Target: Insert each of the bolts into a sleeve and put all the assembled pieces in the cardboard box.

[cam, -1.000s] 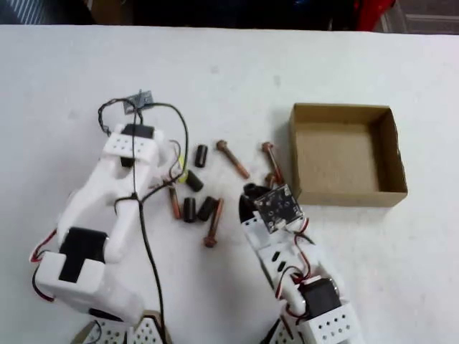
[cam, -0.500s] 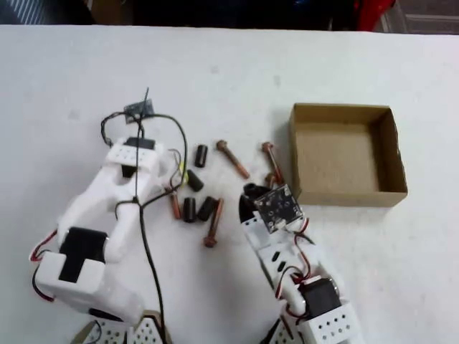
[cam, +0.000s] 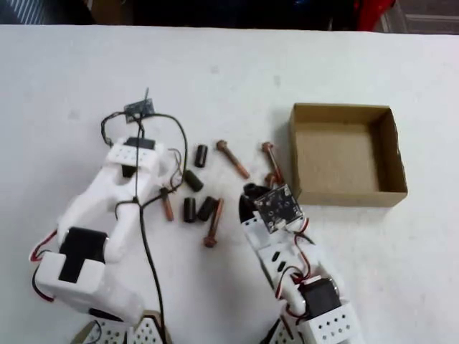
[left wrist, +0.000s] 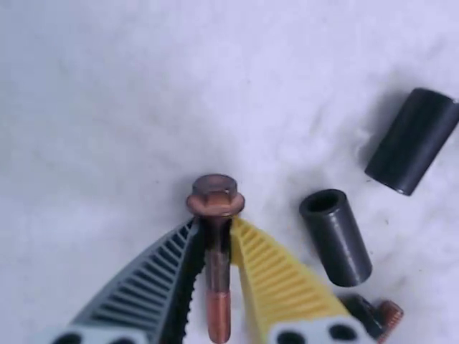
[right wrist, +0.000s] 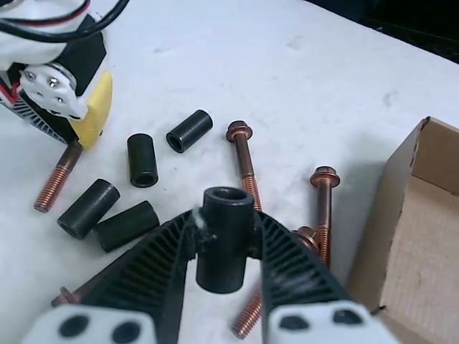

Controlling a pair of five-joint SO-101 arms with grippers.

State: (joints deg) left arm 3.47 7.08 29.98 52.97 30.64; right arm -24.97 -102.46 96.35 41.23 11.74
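Left of the brown cardboard box (cam: 348, 195), left gripper (left wrist: 214, 226) clamps a copper-coloured hex-head bolt (left wrist: 215, 203); right gripper (right wrist: 224, 218) clamps a black cylindrical sleeve (right wrist: 226, 251). Risk: misaligned axes could jam insertion or dislodge either part.

Beside the right gripper (right wrist: 224, 221), the cardboard box (right wrist: 430, 215) runs off the edge. Under its finger a bolt (right wrist: 66, 294) lies mostly hidden, but the base of its sleeve (right wrist: 226, 215) is in plain view.

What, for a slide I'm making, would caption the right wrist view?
Right hand grips a black sleeve, with loose sleeves, copper bolts and the cardboard box nearby.
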